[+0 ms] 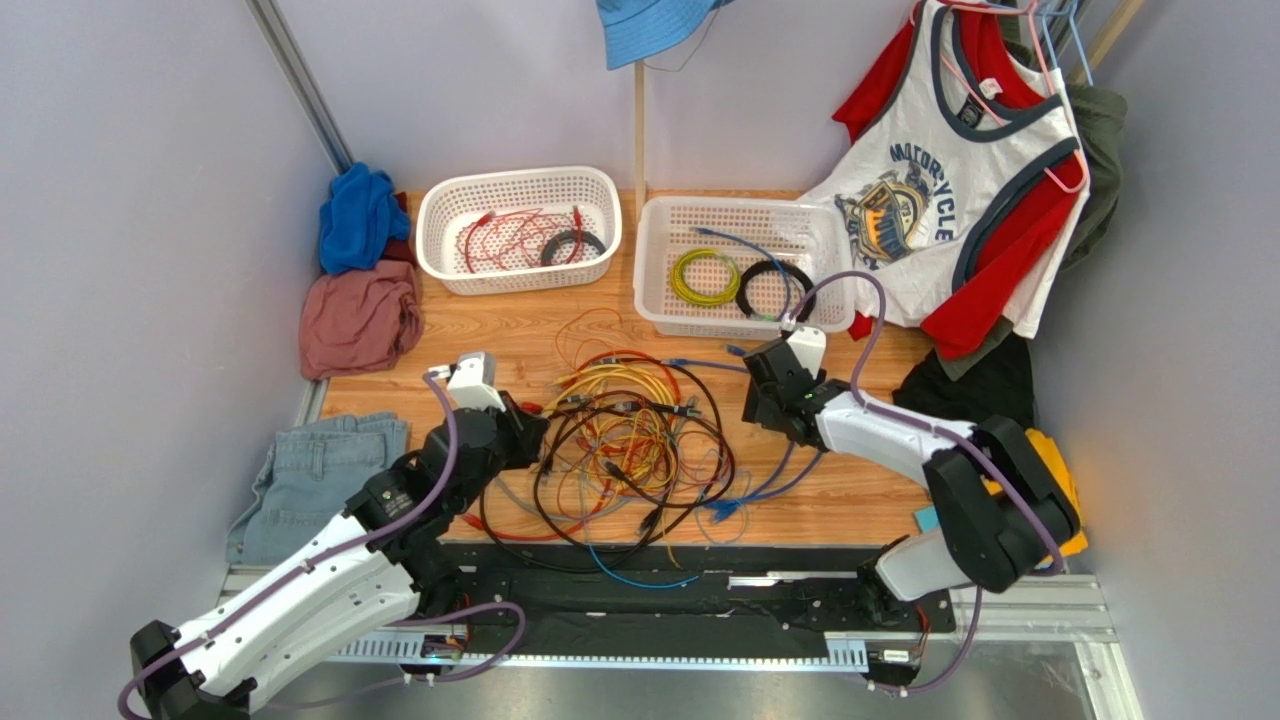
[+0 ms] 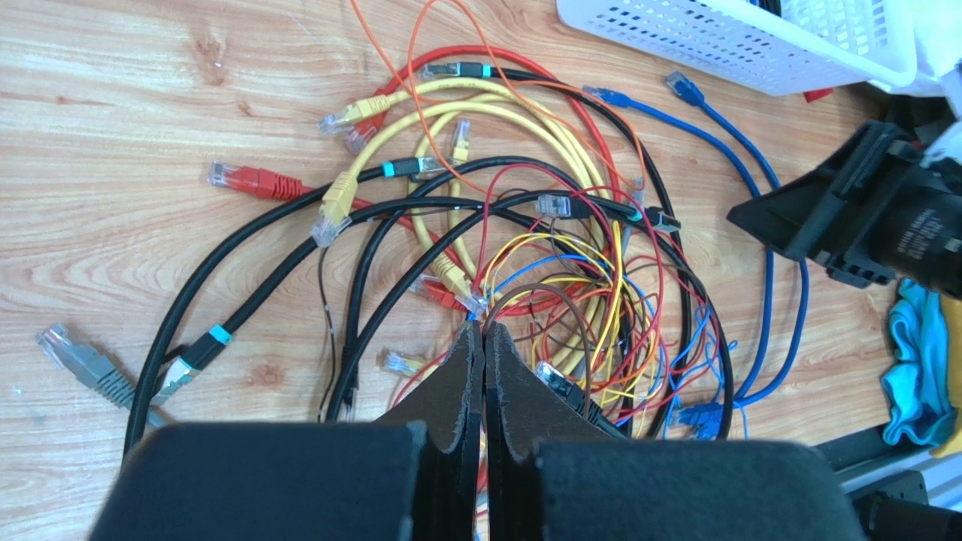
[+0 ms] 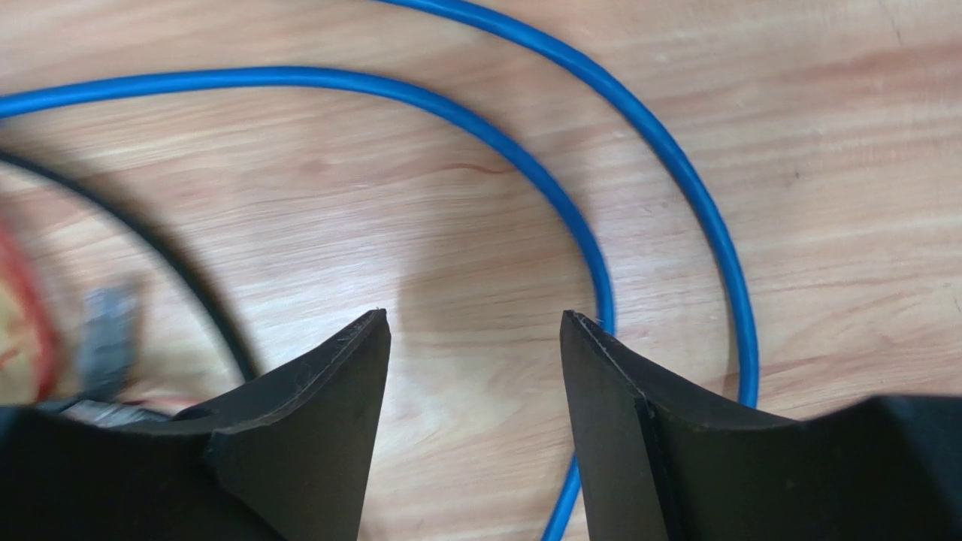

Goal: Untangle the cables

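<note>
The cables [image 1: 639, 443] lie in a loose tangle of black, red, orange, yellow and blue cords on the wooden table between my arms. In the left wrist view the tangle [image 2: 542, 248] spreads just ahead of my fingers. My left gripper [image 2: 483, 329] is shut, with a thin brown wire looping out from between its tips; it sits at the tangle's left edge [image 1: 526, 428]. My right gripper [image 3: 474, 321] is open and empty, low over bare wood at the tangle's right edge [image 1: 759, 402]. A blue cable [image 3: 587, 242] curves past its right finger.
Two white baskets stand at the back: the left one [image 1: 519, 177] holds red cords and a black coil, the right one [image 1: 736, 206] holds a yellow-green and a black coil. Clothes lie at the left [image 1: 358, 318]. Shirts hang at the back right [image 1: 962, 180].
</note>
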You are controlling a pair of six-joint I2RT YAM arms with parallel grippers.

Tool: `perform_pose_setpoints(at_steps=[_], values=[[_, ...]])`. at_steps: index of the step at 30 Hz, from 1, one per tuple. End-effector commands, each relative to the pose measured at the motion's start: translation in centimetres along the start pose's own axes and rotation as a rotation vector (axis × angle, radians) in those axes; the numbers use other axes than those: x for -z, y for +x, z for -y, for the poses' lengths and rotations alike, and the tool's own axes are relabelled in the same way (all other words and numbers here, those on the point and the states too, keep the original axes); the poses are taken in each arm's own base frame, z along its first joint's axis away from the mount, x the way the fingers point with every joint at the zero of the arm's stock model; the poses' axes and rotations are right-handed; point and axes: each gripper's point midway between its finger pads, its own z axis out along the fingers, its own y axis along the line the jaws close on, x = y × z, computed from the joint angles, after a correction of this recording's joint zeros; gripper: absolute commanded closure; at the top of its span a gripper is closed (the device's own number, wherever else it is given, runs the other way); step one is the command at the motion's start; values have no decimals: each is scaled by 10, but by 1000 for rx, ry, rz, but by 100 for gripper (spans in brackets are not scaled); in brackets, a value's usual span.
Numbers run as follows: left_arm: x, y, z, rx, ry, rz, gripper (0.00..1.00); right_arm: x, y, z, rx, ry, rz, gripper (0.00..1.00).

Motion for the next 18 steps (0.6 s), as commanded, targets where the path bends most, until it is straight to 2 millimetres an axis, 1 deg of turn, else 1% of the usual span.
perform_pose_setpoints(at_steps=[1,4,6,8,9,11,12,14,15,16,18], values=[[-1,1,2,27,14,0,100,-14,-2,7,-81,61,-32,40],[-1,4,1,25,13,-7,100,-16,3,16,-90,100,-29,43],[0,5,-1,24,13,-5,100,-15,7,22,-85,118,-35,43],[1,5,-1,28,17,-1,100,-11,6,25,-97,124,-26,44],[1,6,-2,29,18,-2,100,-6,3,25,-106,112,-14,44],[0,8,-3,32,16,-2,100,-1,5,28,-117,105,-8,44],[-1,8,-2,33,21,-3,100,6,-2,25,-133,78,18,44],[-2,10,-1,39,26,-5,100,13,-2,25,-138,60,27,44],[-3,10,-1,39,28,-7,100,20,-7,25,-146,43,47,44],[-3,11,0,39,30,-9,100,23,-6,28,-144,50,54,44],[-4,12,1,42,31,-15,100,32,-11,31,-162,46,79,43]])
